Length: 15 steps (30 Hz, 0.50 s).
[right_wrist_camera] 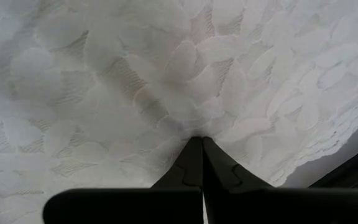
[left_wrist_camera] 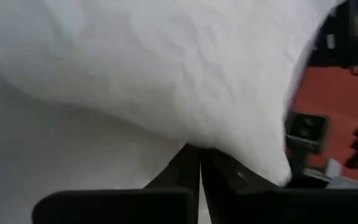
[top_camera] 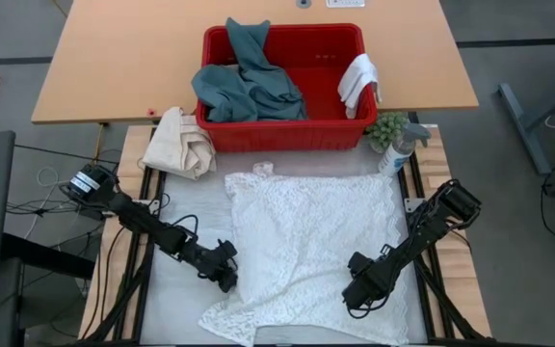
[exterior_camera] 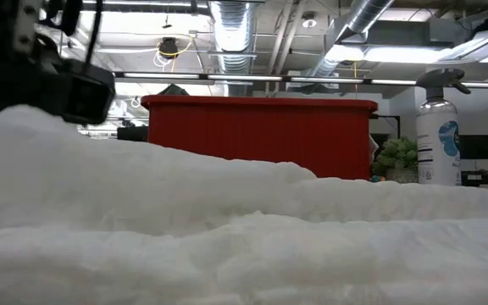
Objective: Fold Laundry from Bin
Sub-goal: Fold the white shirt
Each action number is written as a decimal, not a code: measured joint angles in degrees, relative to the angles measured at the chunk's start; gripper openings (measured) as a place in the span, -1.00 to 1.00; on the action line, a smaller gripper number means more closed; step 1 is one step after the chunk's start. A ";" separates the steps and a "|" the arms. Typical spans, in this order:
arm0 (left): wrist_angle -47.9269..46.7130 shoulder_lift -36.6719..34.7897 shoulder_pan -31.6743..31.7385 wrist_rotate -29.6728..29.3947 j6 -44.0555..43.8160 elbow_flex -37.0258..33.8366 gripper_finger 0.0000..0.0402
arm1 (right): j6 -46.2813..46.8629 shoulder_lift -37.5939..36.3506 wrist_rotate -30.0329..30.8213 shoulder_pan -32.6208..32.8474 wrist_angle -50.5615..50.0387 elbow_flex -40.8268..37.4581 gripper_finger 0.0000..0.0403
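White towel spread on the table, pinched by both grippers.

The white textured towel (top_camera: 306, 251) covers the near table; the red bin (top_camera: 282, 92) sits at the far edge, holding a teal-green garment (top_camera: 249, 82) on its left and a small white cloth (top_camera: 357, 82) on its right. The left gripper (top_camera: 227, 280) clamps the towel's left edge, the right gripper (top_camera: 355, 299) its near-right part.
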 joint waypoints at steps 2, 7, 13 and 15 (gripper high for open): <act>-3.61 -2.71 -0.97 0.01 -2.14 0.00 -1.00 | 0.25 0.00 0.38 0.00 0.00 0.00 -0.91; -20.03 -12.86 -4.47 -3.69 -8.95 0.00 -1.00 | 0.38 0.00 0.71 0.00 0.04 0.00 -0.91; -29.62 -23.75 -10.74 -18.05 -16.40 -0.02 -1.00 | 0.37 -0.02 2.34 0.02 0.15 0.02 -0.91; -27.67 -24.58 -11.94 -21.93 -15.55 0.07 -1.00 | 0.38 -0.02 2.50 0.00 0.14 0.02 -0.91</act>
